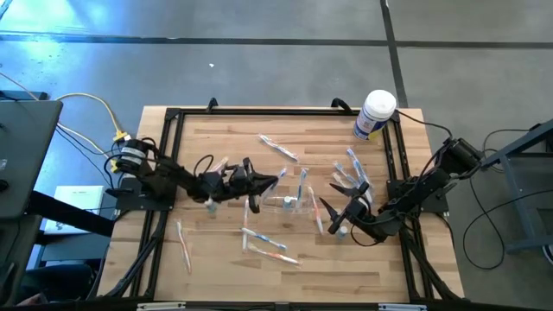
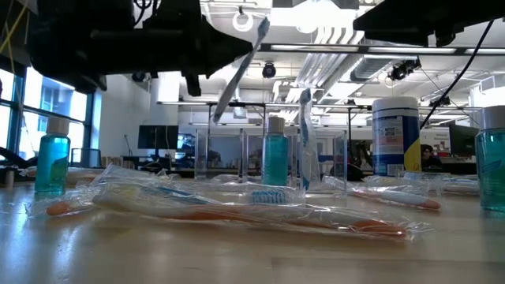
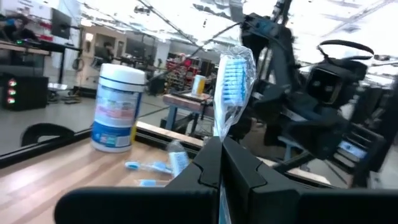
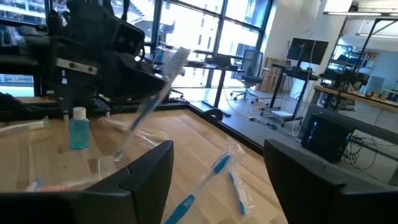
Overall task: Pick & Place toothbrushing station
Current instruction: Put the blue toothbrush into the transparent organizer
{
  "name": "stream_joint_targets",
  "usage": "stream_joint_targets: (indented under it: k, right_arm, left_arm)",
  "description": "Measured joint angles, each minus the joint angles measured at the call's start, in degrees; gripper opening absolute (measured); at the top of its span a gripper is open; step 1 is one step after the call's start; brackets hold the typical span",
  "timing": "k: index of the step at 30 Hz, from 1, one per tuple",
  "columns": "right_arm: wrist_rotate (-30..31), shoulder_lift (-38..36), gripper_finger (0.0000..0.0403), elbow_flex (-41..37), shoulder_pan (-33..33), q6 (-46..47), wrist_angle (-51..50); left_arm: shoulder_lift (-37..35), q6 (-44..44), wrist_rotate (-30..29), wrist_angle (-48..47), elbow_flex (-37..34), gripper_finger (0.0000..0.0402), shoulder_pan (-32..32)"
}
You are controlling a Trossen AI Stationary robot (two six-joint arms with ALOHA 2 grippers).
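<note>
My left gripper (image 1: 268,184) is above the table's middle, shut on a plastic-wrapped toothbrush with blue bristles (image 3: 232,78). The toothbrush also shows tilted in the low view (image 2: 237,71) and in the right wrist view (image 4: 155,93). The clear toothbrushing station (image 1: 292,206) stands on the table just right of that gripper. It is faint in the low view (image 2: 245,158), with a wrapped toothbrush (image 2: 306,138) upright in it and a small blue bottle (image 2: 274,154) by it. My right gripper (image 1: 333,218) is open and empty, right of the station. My left gripper pinches the wrapped toothbrush by its handle (image 3: 219,134) between its two shut fingers (image 3: 239,165). The brush lies steeply across the fingertips, bristle end above them and handle hanging below. It is lifted clear of the table and tilted.
A white canister with a blue label (image 1: 375,114) stands at the far right corner. Several wrapped toothbrushes lie around the table (image 1: 278,149) (image 1: 263,246) (image 1: 183,244) (image 1: 352,164). Small blue bottles stand at the sides (image 2: 52,162) (image 2: 493,158). A black frame (image 1: 259,112) edges the table.
</note>
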Motion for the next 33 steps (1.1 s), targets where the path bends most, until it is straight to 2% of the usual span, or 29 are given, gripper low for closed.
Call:
stream_joint_targets:
  k: [9, 14, 25, 29, 33]
  right_arm:
    - [0.0, 0.0, 0.0238, 0.0, 0.0, 1.6, 0.0]
    - [0.0, 0.0, 0.0238, 0.0, 0.0, 1.6, 0.0]
    - [0.1, 0.0, 0.0239, 0.0, 0.0, 1.6, -0.2]
    - [0.2, 0.0, 0.0239, 0.0, 0.0, 1.6, -0.5]
    - [0.2, 0.0, 0.0239, 0.0, 0.0, 1.6, -0.6]
  left_arm:
    - [0.0, -0.1, 1.4, -2.9, 0.0, 0.0003, -1.7]
    - [2.1, 1.1, 1.0, -0.6, 0.0, 0.0003, -2.9]
    - [6.8, -2.6, 1.0, 0.5, 0.0, 0.0003, -2.8]
    - [6.8, 2.4, 0.5, -1.1, 0.0, 0.0003, -3.5]
    - [6.8, 3.4, -0.5, -3.2, 0.0, 0.0003, -4.2]
